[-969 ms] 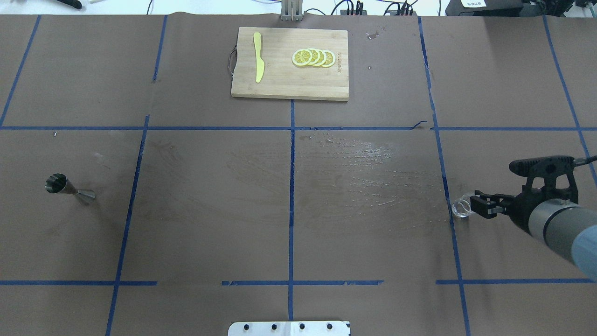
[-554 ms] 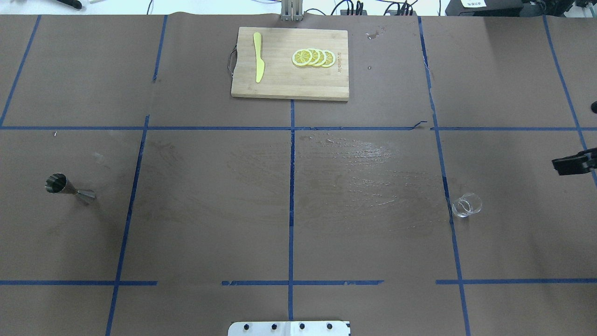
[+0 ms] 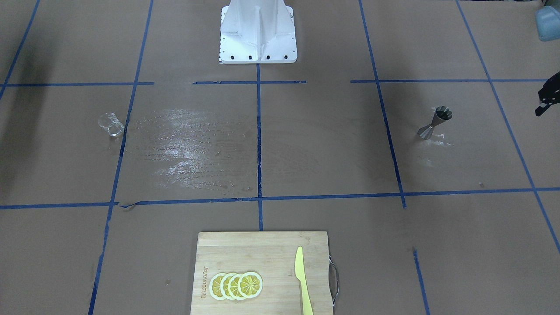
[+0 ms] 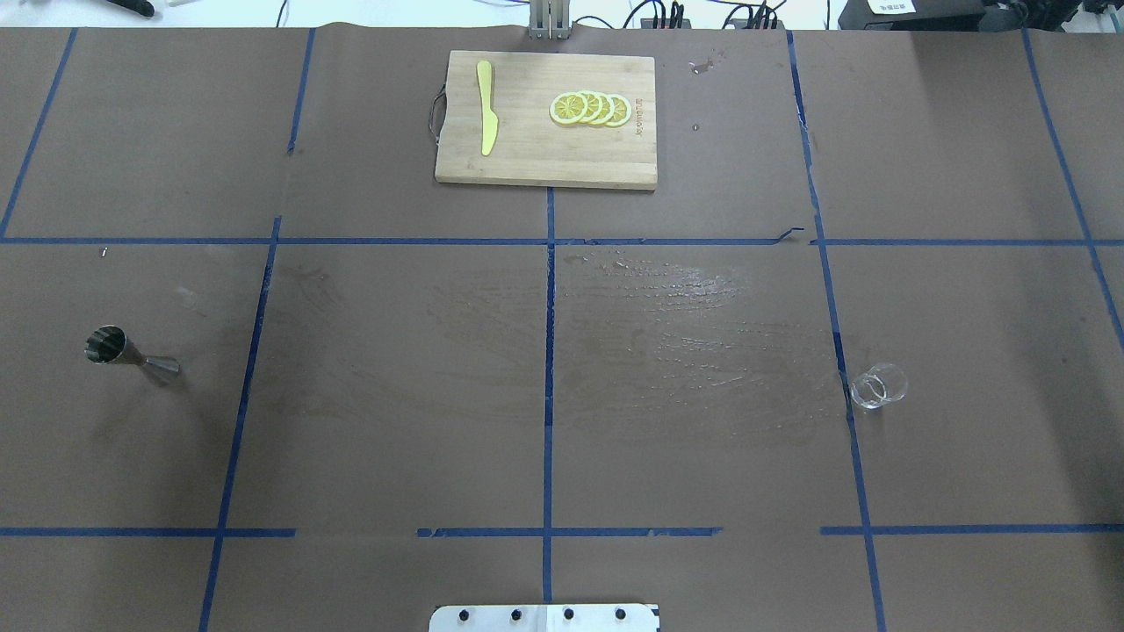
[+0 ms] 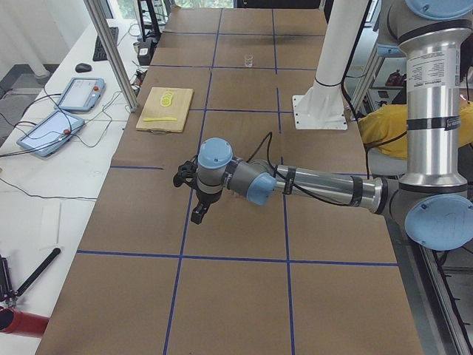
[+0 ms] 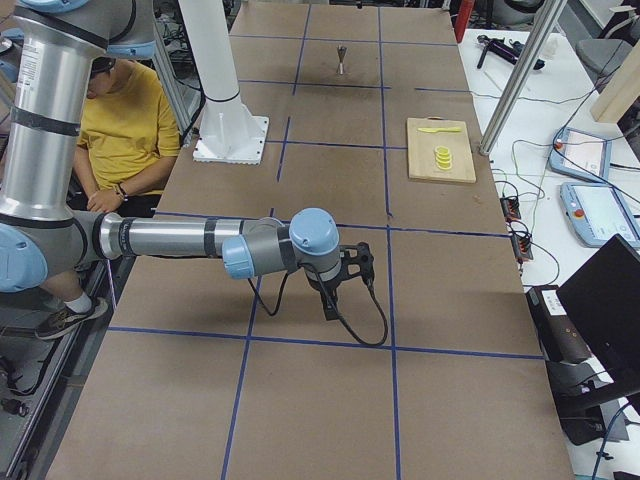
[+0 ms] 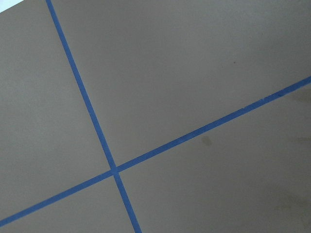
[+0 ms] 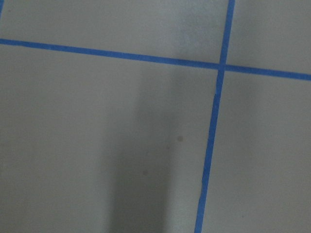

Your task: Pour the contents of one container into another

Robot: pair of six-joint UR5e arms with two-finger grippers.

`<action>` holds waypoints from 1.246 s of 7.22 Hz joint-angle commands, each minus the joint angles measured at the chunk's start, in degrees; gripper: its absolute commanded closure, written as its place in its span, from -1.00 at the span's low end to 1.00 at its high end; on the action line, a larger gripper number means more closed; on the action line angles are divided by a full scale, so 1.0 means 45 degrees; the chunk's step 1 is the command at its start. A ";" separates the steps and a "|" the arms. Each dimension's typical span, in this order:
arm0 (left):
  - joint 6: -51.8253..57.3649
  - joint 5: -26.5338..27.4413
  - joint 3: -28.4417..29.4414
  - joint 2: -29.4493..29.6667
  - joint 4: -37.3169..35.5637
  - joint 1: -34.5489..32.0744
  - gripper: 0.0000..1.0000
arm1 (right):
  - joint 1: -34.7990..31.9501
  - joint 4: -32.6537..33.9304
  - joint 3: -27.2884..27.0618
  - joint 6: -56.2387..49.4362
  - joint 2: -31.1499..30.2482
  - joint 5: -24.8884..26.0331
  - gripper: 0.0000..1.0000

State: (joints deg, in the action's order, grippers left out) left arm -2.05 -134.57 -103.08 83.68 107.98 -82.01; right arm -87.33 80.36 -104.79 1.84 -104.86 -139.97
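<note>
The clear glass cup (image 4: 878,386) stands alone on the brown paper at the right, beside a blue tape line, and also shows in the front view (image 3: 110,124). The metal jigger (image 4: 132,353) stands upright far off at the left (image 3: 435,122). No arm shows in the overhead view. My left gripper (image 3: 547,99) pokes in at the front view's right edge, beyond the jigger and apart from it; I cannot tell its state. My right gripper (image 6: 328,308) hangs low over the table in the exterior right view only, so I cannot tell its state. Both wrist views show only paper and tape.
A wooden cutting board (image 4: 544,167) with lemon slices (image 4: 590,108) and a yellow knife (image 4: 486,107) lies at the far middle. A wet, shiny smear (image 4: 667,307) spreads left of the cup. The robot's white base plate (image 4: 544,617) sits at the near edge.
The right gripper, which was at the glass cup, pulled away to the right and left the overhead view. The cup stayed in place on the table. The jigger did not move.
</note>
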 commanded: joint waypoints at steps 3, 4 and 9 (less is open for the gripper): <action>0.0044 0.0908 -0.0375 0.0018 -0.1535 -0.1560 -1.00 | -0.0125 0.0915 0.0044 -0.0664 0.0254 0.0652 -1.00; 0.0934 0.1559 -0.0317 -0.0213 -0.1516 -0.1656 -1.00 | -0.0125 0.0816 0.0122 -0.0643 0.0158 0.0694 -1.00; 0.1353 0.1311 -0.0317 -0.1075 -0.0559 -0.1618 -1.00 | -0.0144 0.0834 0.0084 -0.0780 0.0294 0.0539 -1.00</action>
State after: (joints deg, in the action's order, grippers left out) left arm 3.85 -128.69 -104.84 79.05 104.22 -89.35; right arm -87.90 83.92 -104.12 -1.55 -103.76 -137.43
